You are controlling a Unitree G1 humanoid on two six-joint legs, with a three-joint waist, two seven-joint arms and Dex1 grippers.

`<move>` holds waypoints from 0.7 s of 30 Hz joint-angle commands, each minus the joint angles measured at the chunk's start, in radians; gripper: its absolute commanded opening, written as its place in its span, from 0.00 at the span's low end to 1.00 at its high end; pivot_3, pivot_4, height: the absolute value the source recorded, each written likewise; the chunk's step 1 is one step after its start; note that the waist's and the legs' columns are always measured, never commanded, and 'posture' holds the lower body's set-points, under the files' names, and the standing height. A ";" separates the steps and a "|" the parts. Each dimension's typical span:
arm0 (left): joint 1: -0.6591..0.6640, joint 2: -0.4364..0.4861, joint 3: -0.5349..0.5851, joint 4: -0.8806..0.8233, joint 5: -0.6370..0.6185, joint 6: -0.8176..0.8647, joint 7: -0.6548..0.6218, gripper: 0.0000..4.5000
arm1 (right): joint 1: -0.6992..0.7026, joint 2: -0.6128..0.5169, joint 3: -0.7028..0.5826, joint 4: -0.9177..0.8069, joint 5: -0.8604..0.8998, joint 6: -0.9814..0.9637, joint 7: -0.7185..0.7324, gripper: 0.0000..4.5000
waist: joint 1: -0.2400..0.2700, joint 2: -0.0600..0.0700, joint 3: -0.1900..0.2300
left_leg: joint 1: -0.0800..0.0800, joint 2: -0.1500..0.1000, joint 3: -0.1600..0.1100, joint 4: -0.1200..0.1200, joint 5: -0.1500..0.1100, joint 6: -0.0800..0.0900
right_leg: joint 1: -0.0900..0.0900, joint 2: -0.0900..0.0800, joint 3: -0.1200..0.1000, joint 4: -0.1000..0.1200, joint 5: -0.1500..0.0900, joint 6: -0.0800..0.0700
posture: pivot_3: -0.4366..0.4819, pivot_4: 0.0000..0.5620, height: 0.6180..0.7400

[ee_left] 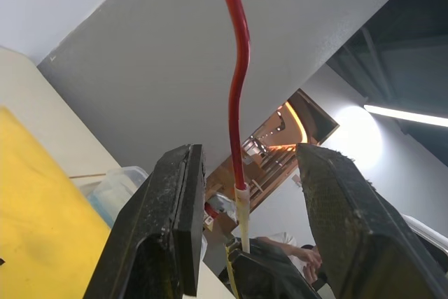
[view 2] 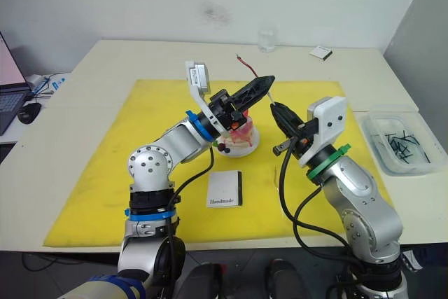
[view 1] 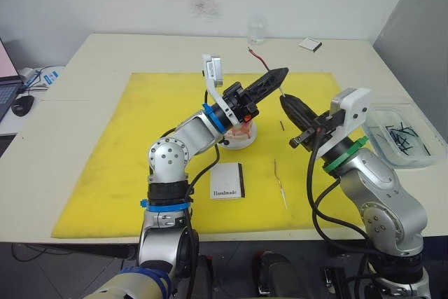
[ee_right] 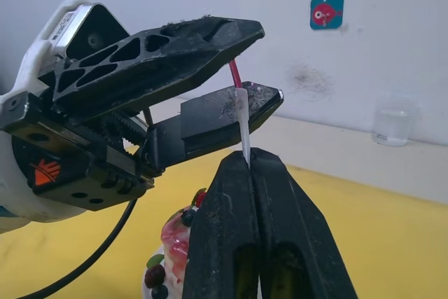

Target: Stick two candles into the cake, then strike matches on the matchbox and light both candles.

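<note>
Right gripper [ee_right: 248,162] pinches a candle [ee_left: 238,89] between the left gripper's [ee_left: 241,194] spread fingers; matchbox [view 1: 227,181] reads "Handmade".

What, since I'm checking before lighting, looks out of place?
Neither candle stands in the cake. One candle is held aloft, right tool shut on its stem, open left tool around it; the other candle lies on the yellow mat.

cake [view 2: 241,134]: mostly hidden behind left claw [view 2: 260,87] | candle [ee_left: 236,89] top: cut off
</note>
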 commanded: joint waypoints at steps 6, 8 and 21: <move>-0.027 0.002 -0.015 -0.037 -0.023 -0.015 -0.019 0.13 | 0.001 0.019 0.008 -0.054 0.008 -0.002 -0.015 0.00 | 0.000 0.000 0.000 | 0.000 0.000 0.000 0.000 0.000 0.000 | 0.000 0.000 0.000 0.000 0.000 0.000 | 0.48 0.27 1.00; -0.025 0.003 -0.018 -0.037 -0.023 -0.014 -0.023 0.01 | -0.005 0.023 0.009 -0.050 0.007 -0.002 -0.018 0.00 | 0.000 0.000 0.000 | 0.000 0.000 0.000 0.000 0.000 0.000 | 0.000 0.000 0.000 0.000 0.000 0.000 | 0.48 0.27 1.00; -0.100 0.204 0.025 0.043 0.074 -0.062 -0.120 0.00 | -0.058 -0.015 0.043 -0.013 -0.010 0.011 0.032 0.59 | -0.004 0.000 0.000 | 0.000 0.000 0.000 0.000 0.000 0.000 | 0.000 0.000 0.000 0.000 0.000 0.000 | 0.48 0.27 1.00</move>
